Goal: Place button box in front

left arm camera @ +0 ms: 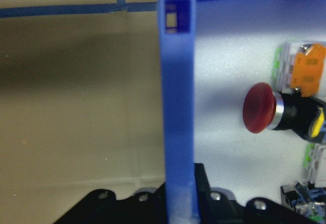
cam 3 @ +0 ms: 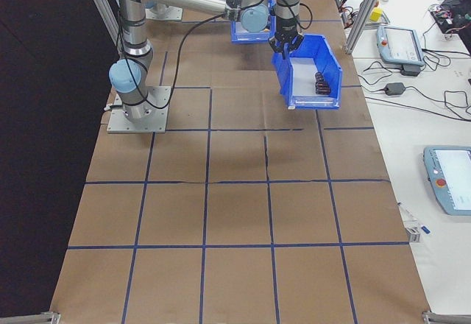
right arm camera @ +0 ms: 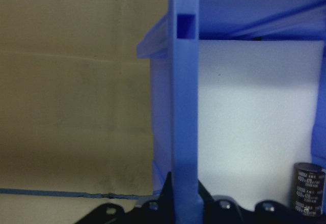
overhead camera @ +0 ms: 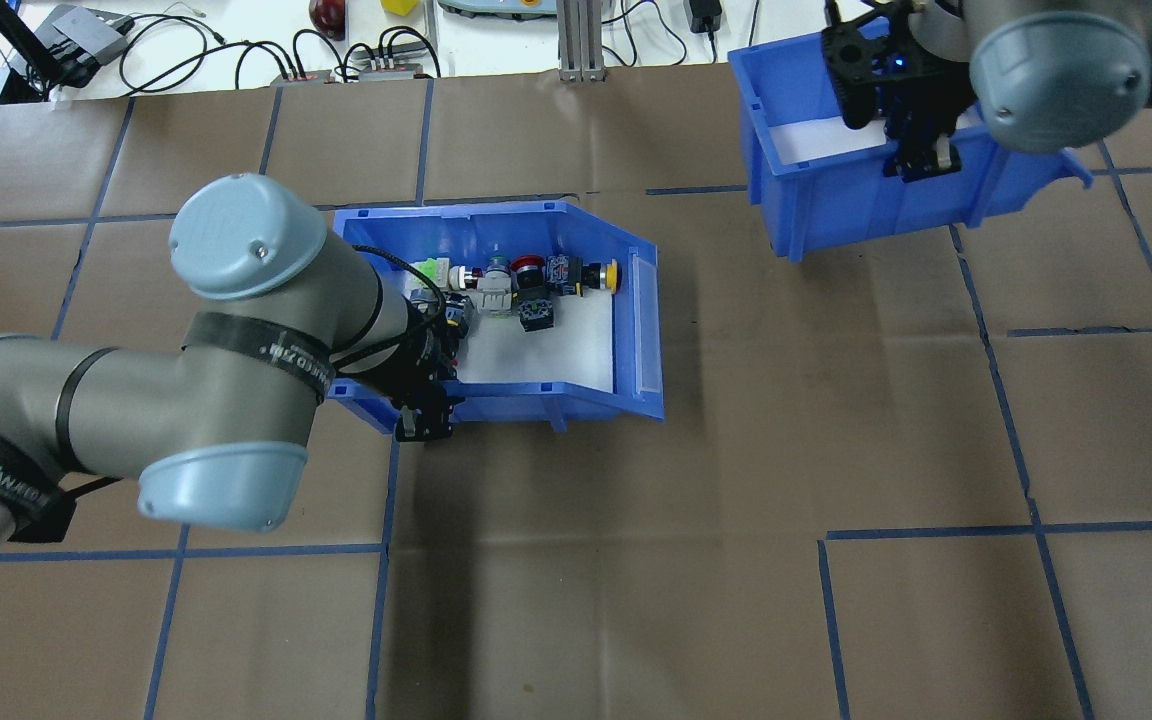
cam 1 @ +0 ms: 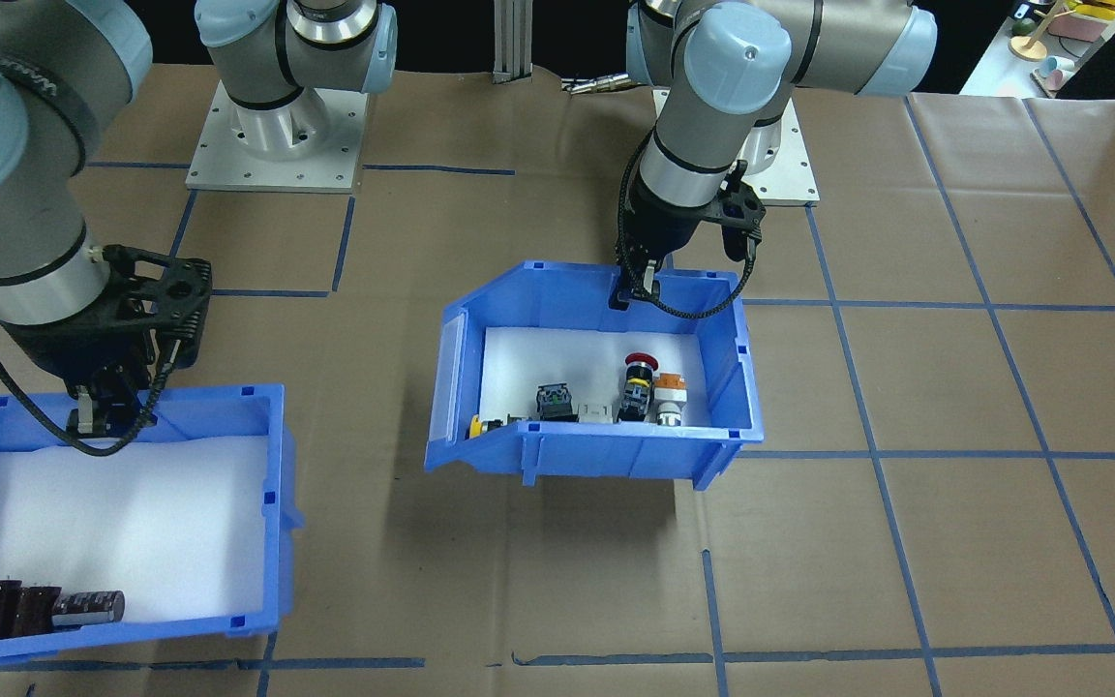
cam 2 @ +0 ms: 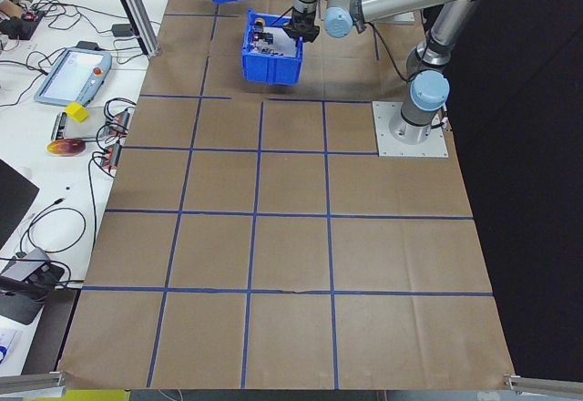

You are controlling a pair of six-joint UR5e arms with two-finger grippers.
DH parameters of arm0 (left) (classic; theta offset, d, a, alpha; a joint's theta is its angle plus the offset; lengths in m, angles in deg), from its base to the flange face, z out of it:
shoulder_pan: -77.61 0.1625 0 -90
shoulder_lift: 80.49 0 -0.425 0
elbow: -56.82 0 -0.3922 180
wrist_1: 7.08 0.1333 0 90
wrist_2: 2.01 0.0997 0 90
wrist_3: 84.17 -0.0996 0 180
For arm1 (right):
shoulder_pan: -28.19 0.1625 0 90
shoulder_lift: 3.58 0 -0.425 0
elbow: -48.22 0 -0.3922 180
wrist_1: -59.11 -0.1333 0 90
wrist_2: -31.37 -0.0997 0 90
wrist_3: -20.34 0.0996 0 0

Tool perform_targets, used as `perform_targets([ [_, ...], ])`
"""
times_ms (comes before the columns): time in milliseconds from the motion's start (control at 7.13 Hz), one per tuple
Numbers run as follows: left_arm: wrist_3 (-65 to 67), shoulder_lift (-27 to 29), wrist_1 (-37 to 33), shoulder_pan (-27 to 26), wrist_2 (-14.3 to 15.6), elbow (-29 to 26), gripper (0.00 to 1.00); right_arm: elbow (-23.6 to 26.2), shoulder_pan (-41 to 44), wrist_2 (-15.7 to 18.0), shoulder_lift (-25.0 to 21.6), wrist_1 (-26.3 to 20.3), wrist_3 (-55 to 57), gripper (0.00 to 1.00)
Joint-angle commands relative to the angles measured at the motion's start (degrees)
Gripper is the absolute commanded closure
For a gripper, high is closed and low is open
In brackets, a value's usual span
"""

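Note:
The button box (cam 1: 596, 387) is a blue bin with a white liner, and a red mushroom-head button (cam 1: 640, 363) and other switches lie inside it. It hangs tilted over mid-table and casts a shadow on the paper. My left gripper (cam 1: 633, 290) is shut on its back wall (left arm camera: 178, 107); overhead, the gripper (overhead camera: 423, 415) sits at the box's (overhead camera: 536, 300) near edge. My right gripper (cam 1: 98, 416) is shut on the wall (right arm camera: 184, 107) of a second blue bin (cam 1: 132, 523) that holds dark cylinders (cam 1: 35, 605).
Brown paper with a blue tape grid (overhead camera: 636, 560) covers the table. Both arm base plates (cam 1: 272, 145) stand at the robot's side. A bench with cables and pendants (cam 2: 68, 73) runs along the far edge.

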Motion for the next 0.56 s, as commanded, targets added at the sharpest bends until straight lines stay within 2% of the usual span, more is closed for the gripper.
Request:
perform_targets([
  [0, -0.26, 10.97, 0.50, -0.31, -0.18, -9.60, 1.00, 10.05, -6.28, -2.17, -8.06, 0.40, -5.89, 0.89],
  [140, 0.00, 15.72, 0.68, -1.27, -0.27, -15.21, 1.00, 14.44, -7.69, -2.43, -11.84, 0.84, -5.99, 0.89],
  [421, 0.79, 21.72, 0.68, -2.95, -0.27, -21.92, 0.99, 19.91, -8.93, -3.66, -16.95, 1.11, -5.91, 0.89],
])
